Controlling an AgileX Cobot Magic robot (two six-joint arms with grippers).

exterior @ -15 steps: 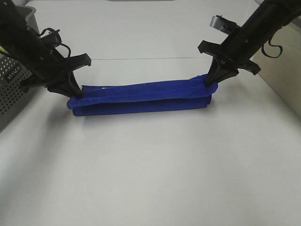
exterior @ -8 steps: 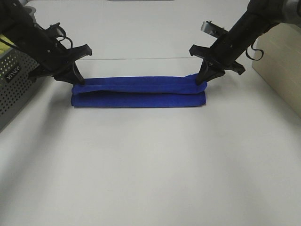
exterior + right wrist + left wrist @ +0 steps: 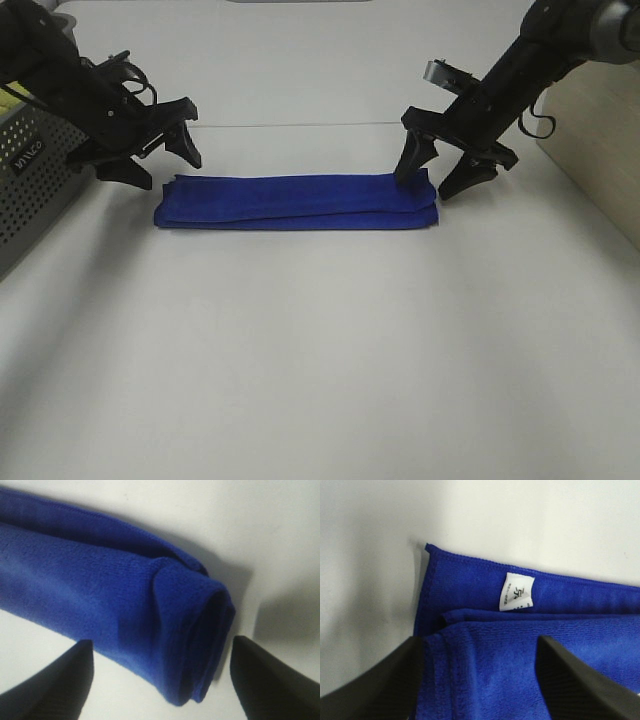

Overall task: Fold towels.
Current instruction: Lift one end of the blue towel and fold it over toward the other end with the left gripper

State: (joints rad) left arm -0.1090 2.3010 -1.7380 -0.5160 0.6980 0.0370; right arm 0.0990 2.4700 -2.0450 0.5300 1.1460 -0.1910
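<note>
A plain white tabletop is filling almost the whole exterior high view, matte and evenly lit, with a thin straight seam running across it behind the work area. At the left edge a grey perforated metal bin is sitting on the table with a scrap of yellow-green showing above it, and at the right edge a pale beige panel is standing. The royal-blue towel is lying on the far half of the table, folded into a long narrow band stretching from side to side, flat on the surface, between the two arms and well apart from the bin and the panel. The left gripper is hanging over the towel's left end with its black fingers spread wide, pinching nothing; in the left wrist view the same gripper is straddling the stacked blue layers, and a small white tag is lying on the lower layer near the stitched corner. The right gripper is standing over the right end, its fingers likewise parted, one on each side of that end; from the right wrist view the gripper is framing the towel's end, where the layers are curling into a soft rounded fold. Whether any fingertip is touching the cloth cannot be told. A black cable is looping off the right arm, clear of the towel.
</note>
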